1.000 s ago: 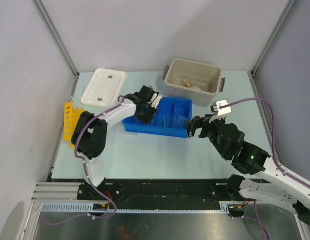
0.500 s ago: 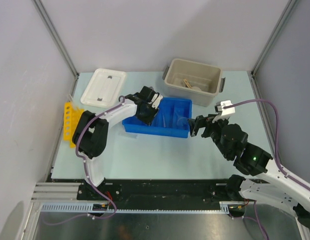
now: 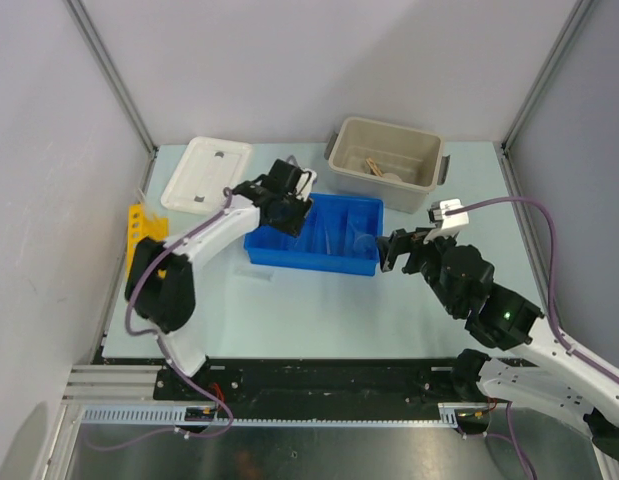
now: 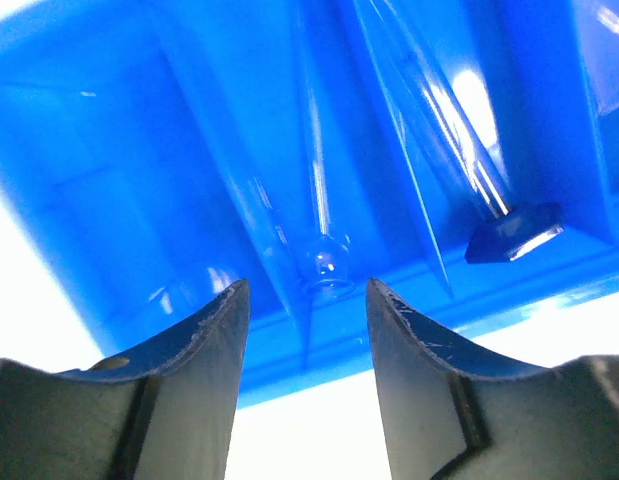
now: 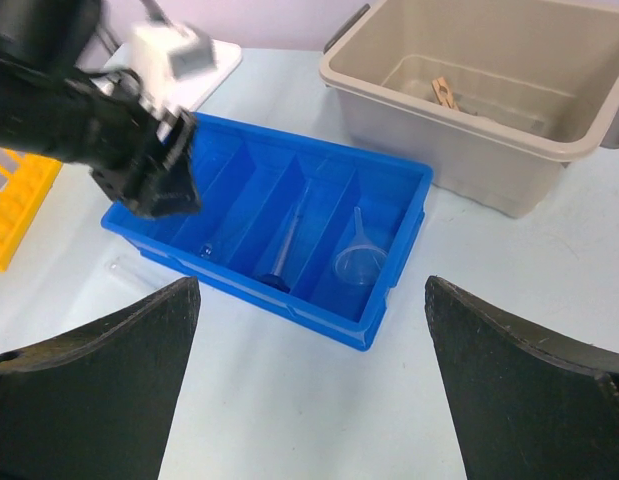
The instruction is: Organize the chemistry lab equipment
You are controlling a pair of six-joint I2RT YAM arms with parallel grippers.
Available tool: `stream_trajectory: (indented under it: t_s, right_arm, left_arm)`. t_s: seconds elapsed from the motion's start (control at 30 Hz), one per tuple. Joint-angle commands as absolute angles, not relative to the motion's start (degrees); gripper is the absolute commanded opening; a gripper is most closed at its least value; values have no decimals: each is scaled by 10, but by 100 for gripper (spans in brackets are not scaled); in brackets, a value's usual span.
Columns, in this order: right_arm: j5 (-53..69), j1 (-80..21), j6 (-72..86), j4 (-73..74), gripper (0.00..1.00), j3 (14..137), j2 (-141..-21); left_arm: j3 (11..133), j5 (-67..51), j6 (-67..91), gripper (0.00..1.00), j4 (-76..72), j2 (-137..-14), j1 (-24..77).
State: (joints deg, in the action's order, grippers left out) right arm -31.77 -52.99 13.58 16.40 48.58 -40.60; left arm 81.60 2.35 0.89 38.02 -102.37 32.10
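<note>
My left gripper (image 3: 287, 206) hangs open over the left end of the blue divided tray (image 3: 289, 255), with nothing between its fingers (image 4: 204, 350). Just past them in the left wrist view, a clear glass tube (image 4: 324, 262) with a round end lies in a tray compartment. Another tube with a dark cap (image 4: 509, 232) lies one compartment over. The right wrist view shows a clear funnel (image 5: 359, 262) in the tray and a loose glass tube (image 5: 124, 270) on the table beside it. A tan wooden stick (image 5: 444, 92) lies in the beige tub. My right gripper (image 3: 394, 250) stands wide open, empty, by the tray's right end.
The beige tub (image 3: 341, 165) stands behind the tray at the back. Its white lid (image 3: 206, 172) lies flat at the back left. A yellow rack (image 3: 137, 225) sits along the left edge, partly under my left arm.
My left gripper has opened wider and risen almost straight up, its elbow swinging left. The right arm shifted slightly right, then held still.
</note>
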Motion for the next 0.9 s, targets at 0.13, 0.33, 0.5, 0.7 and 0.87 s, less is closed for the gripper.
stream_trajectory:
  t_s: [0.13,0.33,0.5,0.7,0.87]
  right_arm:
    - [-309,-525,154,165,99,487,-418]
    - [-299,-525,167,165,99,486,-425]
    - [-294,-525,173,165,99,486,-422]
    - [-293,-526,183,174,99,487,-416]
    - [-294,-528,187,179,99,486,-411]
  left_arm:
    - [816,189,190,79,374,-825,297]
    - [709,83,362,89,373,-711,159]
    - [605,95,533,83,379,-635,99]
    - [513,52,681,80,382,-605,53]
    - [489,18,763,75,400,-645,41]
